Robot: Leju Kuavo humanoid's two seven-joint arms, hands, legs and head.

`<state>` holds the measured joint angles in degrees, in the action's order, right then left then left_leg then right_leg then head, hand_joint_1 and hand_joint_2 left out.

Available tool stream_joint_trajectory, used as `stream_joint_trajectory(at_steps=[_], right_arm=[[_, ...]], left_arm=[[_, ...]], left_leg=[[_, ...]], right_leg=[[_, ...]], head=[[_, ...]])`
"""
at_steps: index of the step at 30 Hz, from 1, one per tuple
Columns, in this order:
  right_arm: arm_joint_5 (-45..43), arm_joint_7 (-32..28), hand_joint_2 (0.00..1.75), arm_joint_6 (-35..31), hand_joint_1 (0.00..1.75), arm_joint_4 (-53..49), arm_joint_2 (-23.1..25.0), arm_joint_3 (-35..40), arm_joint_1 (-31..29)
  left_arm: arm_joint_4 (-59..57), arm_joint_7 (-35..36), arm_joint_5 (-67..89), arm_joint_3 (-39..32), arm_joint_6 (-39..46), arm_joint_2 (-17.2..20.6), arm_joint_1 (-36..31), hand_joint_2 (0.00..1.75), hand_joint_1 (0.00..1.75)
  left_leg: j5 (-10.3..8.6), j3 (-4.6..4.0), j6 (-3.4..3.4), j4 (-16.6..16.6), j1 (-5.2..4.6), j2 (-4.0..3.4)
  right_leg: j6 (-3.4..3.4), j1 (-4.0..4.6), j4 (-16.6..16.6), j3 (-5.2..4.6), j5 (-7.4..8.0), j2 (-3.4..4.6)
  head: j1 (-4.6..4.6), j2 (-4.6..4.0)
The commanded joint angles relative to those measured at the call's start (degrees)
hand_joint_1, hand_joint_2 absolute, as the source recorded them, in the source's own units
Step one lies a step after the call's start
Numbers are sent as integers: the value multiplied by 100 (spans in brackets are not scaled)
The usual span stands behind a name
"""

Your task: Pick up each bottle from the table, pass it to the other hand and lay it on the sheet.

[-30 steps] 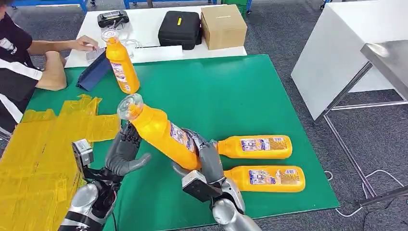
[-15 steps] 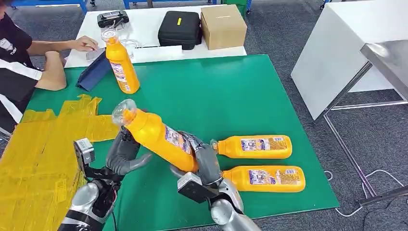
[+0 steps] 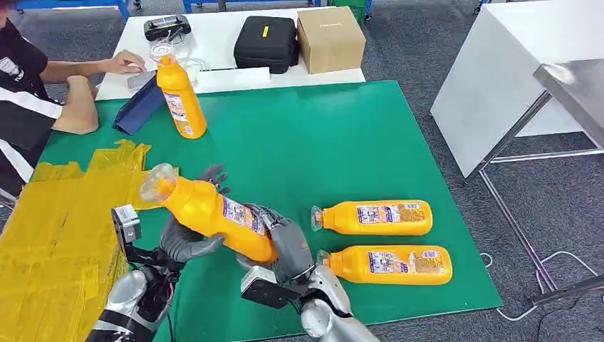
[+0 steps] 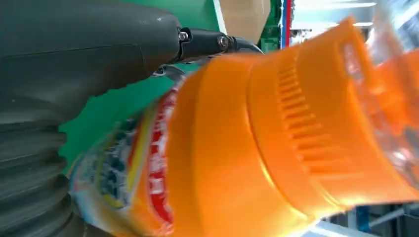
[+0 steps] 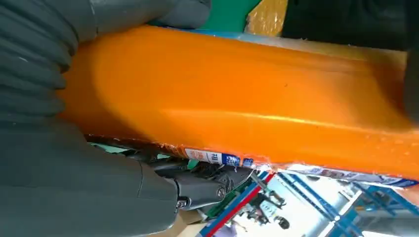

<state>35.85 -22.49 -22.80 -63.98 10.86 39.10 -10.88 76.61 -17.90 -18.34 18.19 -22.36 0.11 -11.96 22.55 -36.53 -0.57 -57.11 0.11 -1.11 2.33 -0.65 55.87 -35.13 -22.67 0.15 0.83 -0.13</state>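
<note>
Right hand: gripped the bottle base, lower centre.
Left hand: fingers spread around it — not closed.
Handover: I'd close left before releasing right.

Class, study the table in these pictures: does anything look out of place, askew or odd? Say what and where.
The yellow sheet lies crumpled and wrinkled on the green mat, not flat. One orange bottle stands upright at the far side, while two others lie on their sides. Nothing looks spilled or damaged.

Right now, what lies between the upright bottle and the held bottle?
In the head view, bare green mat separates the upright bottle from the held bottle.
</note>
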Motion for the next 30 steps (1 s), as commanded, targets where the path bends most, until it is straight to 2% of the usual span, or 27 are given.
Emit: stream_joint_trajectory(at_steps=[1, 6, 7, 8, 9, 22, 27, 28, 29, 30], right_arm=[[55, -69, 175, 176, 175, 163, -234, 769, -275], [69, -50, 175, 90, 175, 248, -232, 791, -294], [66, -57, 175, 82, 175, 249, -235, 794, -296], [69, -61, 175, 63, 175, 248, -239, 793, -290], [69, -63, 175, 62, 175, 247, -241, 796, -289], [87, -98, 175, 34, 175, 145, -292, 830, -241], [14, -94, 175, -85, 175, -106, -320, 728, -153], [-175, -103, 175, -58, 138, -196, -305, 632, -100], [-374, -165, 175, 16, 0, -306, -308, 580, -65], [-517, -196, 175, 111, 0, -391, -332, 559, -60]], left_arm=[[-593, 48, -113, 139, 21, 16, -361, 175, 0], [-576, 50, -168, 119, 35, 10, -350, 175, 0], [-558, 46, -175, 109, 43, -1, -347, 175, 0], [-534, 32, -203, 72, 62, -27, -328, 175, 47], [-513, 27, -215, 58, 68, -40, -317, 175, 175], [-131, -33, -700, -236, 128, -282, -192, 175, 175], [425, -64, -1006, -551, 661, -534, -193, 175, 175], [498, -101, -935, -606, 885, -557, -211, 175, 175], [555, -188, -709, -653, 1220, -573, -266, 175, 175], [537, -169, -657, -641, 1328, -552, -345, 175, 175]], left_leg=[[5, 19, 4, 3, 4, 11], [17, 38, 6, -3, 9, 20], [5, 16, 3, 3, 3, 10], [11, 28, 5, 1, 6, 15], [17, 39, 7, -2, 9, 21], [10, 19, 3, -4, 6, 18], [22, 28, 5, -17, 11, 30], [12, 10, 4, -12, 9, 26], [17, 21, 5, -13, 11, 30], [4, 5, 3, -6, 8, 21]], right_leg=[[-6, 4, -4, 21, -6, -7], [-11, 9, -1, 42, -18, -12], [-6, 3, -4, 17, -6, -7], [-8, 5, -3, 30, -11, -9], [-11, 9, -2, 43, -18, -13], [-7, 6, -1, 23, -11, -12], [-10, 10, 9, 36, -25, -22], [-7, 9, 5, 18, -15, -20], [-9, 10, 6, 30, -21, -23], [-5, 8, -1, 10, -8, -18]], head=[[0, 0], [0, 0], [0, 0], [0, 0], [0, 0], [0, 0], [0, 0], [0, 0], [0, 0], [0, 0]])
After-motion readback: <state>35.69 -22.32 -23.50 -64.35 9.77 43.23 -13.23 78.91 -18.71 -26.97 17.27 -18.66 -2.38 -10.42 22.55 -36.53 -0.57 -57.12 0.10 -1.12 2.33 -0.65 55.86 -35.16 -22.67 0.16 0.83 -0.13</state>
